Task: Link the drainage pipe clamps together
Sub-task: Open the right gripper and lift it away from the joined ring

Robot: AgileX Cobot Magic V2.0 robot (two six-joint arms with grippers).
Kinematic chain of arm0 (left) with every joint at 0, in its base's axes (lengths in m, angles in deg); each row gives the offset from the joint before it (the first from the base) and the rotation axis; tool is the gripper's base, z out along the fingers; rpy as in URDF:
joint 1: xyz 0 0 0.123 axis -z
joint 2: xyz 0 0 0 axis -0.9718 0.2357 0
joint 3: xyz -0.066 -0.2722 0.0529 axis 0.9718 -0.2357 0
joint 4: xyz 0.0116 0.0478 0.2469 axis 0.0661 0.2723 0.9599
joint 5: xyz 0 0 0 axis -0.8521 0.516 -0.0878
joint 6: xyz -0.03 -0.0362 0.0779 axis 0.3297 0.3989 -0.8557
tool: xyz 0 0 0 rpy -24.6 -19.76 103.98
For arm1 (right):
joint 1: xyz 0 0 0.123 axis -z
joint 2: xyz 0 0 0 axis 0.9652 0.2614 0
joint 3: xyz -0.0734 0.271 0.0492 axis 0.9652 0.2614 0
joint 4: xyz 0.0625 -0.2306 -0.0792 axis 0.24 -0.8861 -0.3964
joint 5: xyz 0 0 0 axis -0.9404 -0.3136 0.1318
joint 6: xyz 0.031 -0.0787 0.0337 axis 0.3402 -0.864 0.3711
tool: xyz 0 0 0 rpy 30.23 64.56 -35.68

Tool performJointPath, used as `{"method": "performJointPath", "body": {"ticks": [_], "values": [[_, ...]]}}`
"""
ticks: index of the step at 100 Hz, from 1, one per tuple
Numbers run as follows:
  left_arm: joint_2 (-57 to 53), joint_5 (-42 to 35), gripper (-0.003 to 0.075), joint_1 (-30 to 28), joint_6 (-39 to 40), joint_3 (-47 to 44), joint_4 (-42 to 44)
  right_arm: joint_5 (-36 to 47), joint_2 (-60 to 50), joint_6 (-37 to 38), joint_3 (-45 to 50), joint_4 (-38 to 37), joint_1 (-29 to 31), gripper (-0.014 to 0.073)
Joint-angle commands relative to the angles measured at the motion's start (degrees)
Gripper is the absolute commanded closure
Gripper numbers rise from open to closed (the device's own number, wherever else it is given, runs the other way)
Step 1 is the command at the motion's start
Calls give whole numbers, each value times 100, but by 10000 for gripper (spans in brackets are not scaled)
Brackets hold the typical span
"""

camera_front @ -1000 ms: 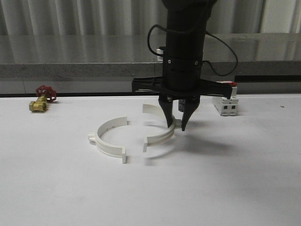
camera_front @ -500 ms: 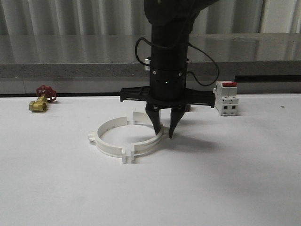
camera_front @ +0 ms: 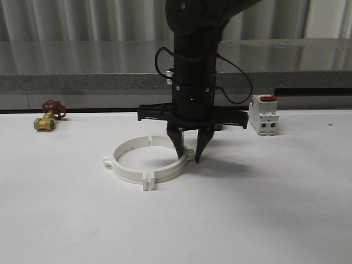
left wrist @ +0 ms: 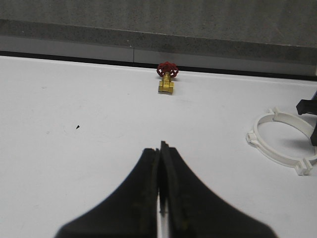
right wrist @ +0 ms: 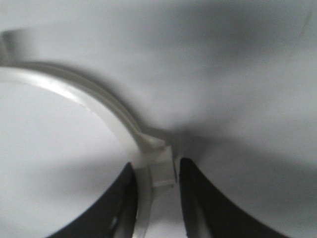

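Observation:
The two drainage pipe clamps lie on the white table as one ring. The left half [camera_front: 118,165] and the right half [camera_front: 171,169] meet at the front tabs [camera_front: 147,182] and at the back. My right gripper [camera_front: 188,158] points straight down over the ring's right side. Its fingers straddle the right half's band and outer lug [right wrist: 161,166], opening around it. The curved band [right wrist: 94,96] runs away from the fingers. My left gripper [left wrist: 161,147] hovers over bare table, shut and empty, with the ring [left wrist: 267,154] off to one side of it.
A brass valve with a red handwheel [camera_front: 48,115] [left wrist: 168,82] sits at the back left. A white boxy breaker with a red top [camera_front: 264,115] stands at the back right, close to the right arm. A grey ledge [camera_front: 82,82] borders the table's far edge.
My right gripper has slid left with the right clamp half. The gap between the halves has closed, and their ends now meet in a full ring.

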Motion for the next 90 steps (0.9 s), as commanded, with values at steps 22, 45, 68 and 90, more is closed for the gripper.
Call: {"method": "performJointPath", "body": {"ticks": [22, 45, 68, 90], "values": [[83, -393, 741, -22, 3, 139, -1, -28, -540, -121, -162, -117, 7, 158], [83, -393, 741, -22, 3, 139, -1, -584, -958, -1788, -131, -33, 33, 165], [83, -393, 741, -22, 3, 139, -1, -1000, -1584, -3782, 426, 295, 364, 515], [83, -393, 741, -22, 3, 139, -1, -780, -2385, -4070, 1533, 593, 1026, 659]]}}
